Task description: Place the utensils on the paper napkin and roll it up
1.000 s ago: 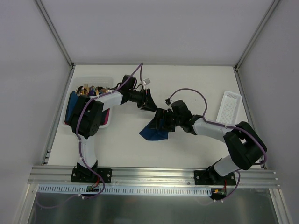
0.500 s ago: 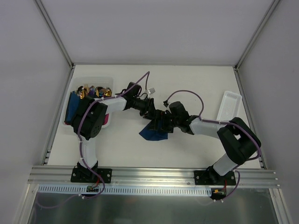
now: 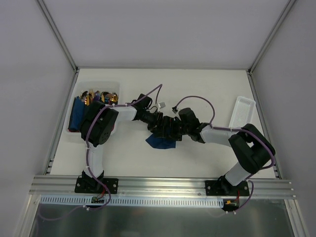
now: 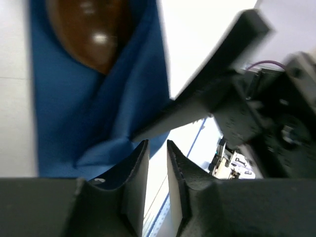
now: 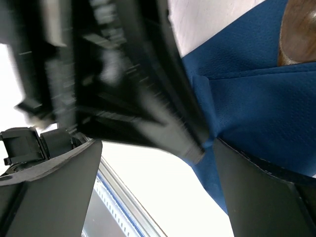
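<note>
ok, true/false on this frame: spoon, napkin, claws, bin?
1. A spoon bowl lies on the navy napkin. True.
2. The right claw is shut. False: its jaws stand wide open.
3. The napkin is fully rolled up. False: it is only loosely folded, and the spoon bowl shows.
4. More gold utensils sit in the left bin. True.

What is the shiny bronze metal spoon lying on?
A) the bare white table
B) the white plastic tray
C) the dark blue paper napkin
C: the left wrist view shows the shiny bronze metal spoon resting on the dark blue paper napkin, with blue paper on both sides of it.
</note>
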